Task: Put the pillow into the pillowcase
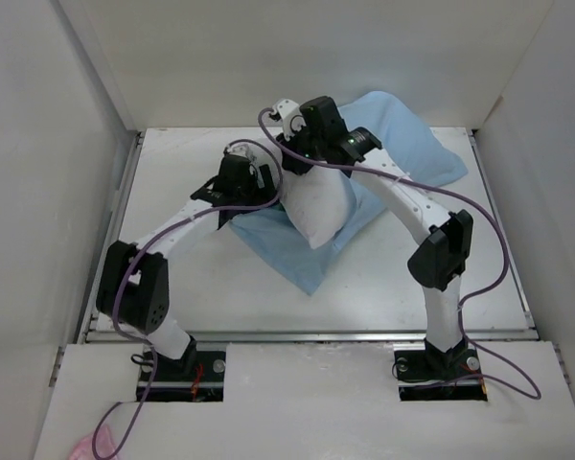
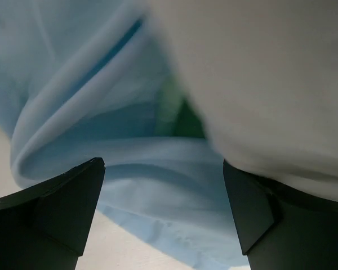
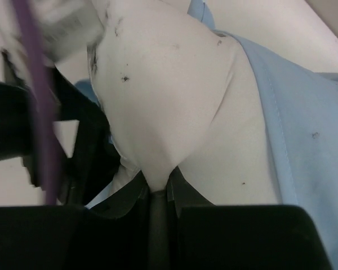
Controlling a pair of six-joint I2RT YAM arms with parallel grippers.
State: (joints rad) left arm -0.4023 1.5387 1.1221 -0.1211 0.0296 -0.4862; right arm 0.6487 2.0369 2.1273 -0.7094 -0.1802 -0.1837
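Note:
The white pillow (image 1: 318, 206) stands tilted at mid-table, its lower end resting on the light blue pillowcase (image 1: 302, 257), which spreads out to the back right. My right gripper (image 1: 301, 161) is shut on a pinched fold of the pillow's (image 3: 163, 95) upper corner. The right wrist view has the pillowcase (image 3: 304, 140) to the right. My left gripper (image 1: 257, 192) is at the pillow's left side, open. Its black fingers (image 2: 62, 208) stand wide apart over a fold of pillowcase (image 2: 129, 163), with nothing between them. A green inner face (image 2: 177, 112) peeks out beside the pillow (image 2: 259, 84).
The white table (image 1: 220, 297) is boxed in by tall pale walls (image 1: 38, 172) on the left, back and right. Purple cables (image 1: 489, 240) loop off both arms. The left arm's black wrist (image 3: 73, 152) crowds the left of the right wrist view.

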